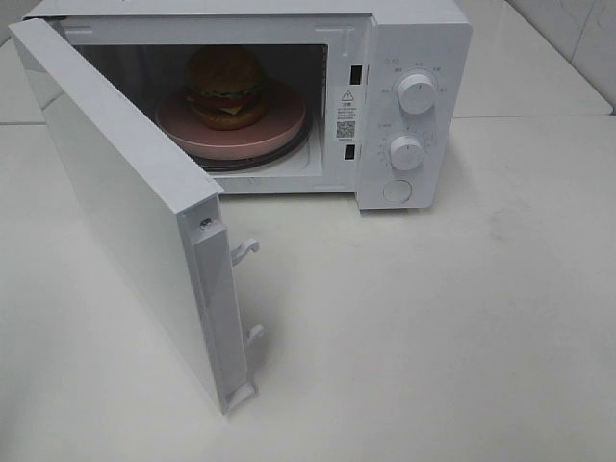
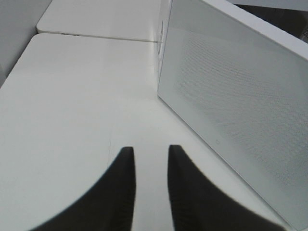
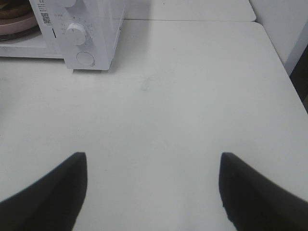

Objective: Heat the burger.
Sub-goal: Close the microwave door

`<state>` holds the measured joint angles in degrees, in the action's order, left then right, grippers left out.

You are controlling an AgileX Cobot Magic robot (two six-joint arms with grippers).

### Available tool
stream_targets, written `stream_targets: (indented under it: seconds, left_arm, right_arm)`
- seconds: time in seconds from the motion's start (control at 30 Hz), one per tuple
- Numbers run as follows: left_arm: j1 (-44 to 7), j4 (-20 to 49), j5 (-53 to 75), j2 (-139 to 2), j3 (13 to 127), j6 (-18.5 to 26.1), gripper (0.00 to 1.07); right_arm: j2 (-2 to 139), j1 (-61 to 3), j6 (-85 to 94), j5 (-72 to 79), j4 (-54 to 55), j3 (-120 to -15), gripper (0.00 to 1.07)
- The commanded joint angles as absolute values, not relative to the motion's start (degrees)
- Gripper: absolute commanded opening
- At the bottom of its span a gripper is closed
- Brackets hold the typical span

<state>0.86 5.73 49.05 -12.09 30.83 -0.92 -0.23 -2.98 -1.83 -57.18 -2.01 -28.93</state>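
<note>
the microwave (image 1: 414, 38) is standing at the back of the table (image 1: 433, 337). its door (image 1: 125, 192) is standing open, reaching out toward the front. the burger (image 1: 226, 85) is sitting on the plate (image 1: 279, 130), which is resting on the turntable (image 1: 300, 144) inside the cavity. right of the cavity, the upper knob (image 1: 416, 93) is sitting above the lower knob (image 1: 406, 152), with the button (image 1: 397, 191) sitting below both.

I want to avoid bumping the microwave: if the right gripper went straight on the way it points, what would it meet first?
Probably only the bare white table. The right gripper is open, and the microwave stands off to one side of its line, though depth is unclear.
</note>
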Motion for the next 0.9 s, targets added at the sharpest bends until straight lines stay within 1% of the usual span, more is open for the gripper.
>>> stream_targets:
  seconds: [0.03,0.07,0.13,0.17,0.23,0.27,0.33,0.43,0.5,0.53,0.57,0.6,0.63,0.7,0.73,0.77,0.8,0.87,0.9]
  left_arm:
    - [0.92,5.84,43.43,-17.76,30.08,-0.63,0.0]
    - [0.92,5.84,43.43,-17.76,30.08,-0.63,0.0]
    - [0.92,5.9,37.76,-21.2,28.3,0.74,0.0]
    - [0.92,5.9,37.76,-21.2,28.3,0.74,0.0]
    - [0.92,6.36,30.54,-24.47,26.07,2.86,0.0]
    - [0.92,6.36,30.54,-24.47,26.07,2.86,0.0]
    - [0.92,8.37,21.37,-28.07,23.2,5.1,0.0]
    - [0.92,9.05,18.91,-29.05,22.46,5.79,0.0]
    - [0.92,10.66,12.09,-31.8,19.71,7.73,0.0]
    - [0.92,10.66,12.09,-31.8,19.71,7.73,0.0]
    - [0.92,11.17,7.05,-33.69,17.88,8.65,0.0]
    - [0.92,11.17,7.05,-33.69,17.88,8.65,0.0]
    - [0.92,11.17,2.58,-35.29,16.04,9.11,0.0]
    - [0.92,11.17,0.52,-36.15,15.07,9.34,0.0]
    - [0.86,11.17,-4.64,-37.64,13.24,9.4,0.0]
    - [0.86,11.17,-4.64,-37.64,13.24,9.4,0.0]
    - [0.86,11.12,-9.34,-39.36,12.03,9.34,0.0]
    - [0.86,10.94,-11.63,-40.22,11.46,9.34,0.0]
    - [0.86,9.74,-15.24,-41.94,10.54,9.22,0.0]
  right_arm:
    - [-1.78,-2.75,-1.43,-56.78,-2.18,-28.71,0.75]
    - [-1.78,-2.75,-1.43,-56.78,-2.18,-28.71,0.75]
    - [-1.78,-2.75,-1.43,-56.78,-2.18,-28.71,0.75]
    - [-1.78,-2.75,-1.43,-56.78,-2.18,-28.71,0.75]
    - [-1.78,-2.75,-1.43,-56.78,-2.18,-28.71,0.75]
    - [-1.78,-2.75,-1.43,-56.78,-2.18,-28.71,0.75]
    - [-1.78,-2.75,-1.43,-56.78,-2.18,-28.71,0.75]
    - [-1.78,-2.75,-1.43,-56.78,-2.18,-28.71,0.75]
    - [-1.78,-2.75,-1.43,-56.78,-2.18,-28.71,0.75]
    - [-1.78,-2.75,-1.43,-56.78,-2.18,-28.71,0.75]
    - [-1.78,-2.75,-1.43,-56.78,-2.18,-28.71,0.75]
    - [-1.78,-2.75,-1.43,-56.78,-2.18,-28.71,0.75]
    - [-1.78,-2.75,-1.43,-56.78,-2.18,-28.71,0.75]
    - [-1.78,-2.75,-1.43,-56.78,-2.18,-28.71,0.75]
    - [-1.78,-2.75,-1.43,-56.78,-2.18,-28.71,0.75]
    - [-1.78,-2.75,-1.43,-56.78,-2.18,-28.71,0.75]
    - [-1.78,-2.75,-1.43,-56.78,-2.18,-28.71,0.75]
    - [-1.78,-2.75,-1.43,-56.78,-2.18,-28.71,0.75]
    - [-1.78,-2.75,-1.43,-56.78,-2.18,-28.71,0.75]
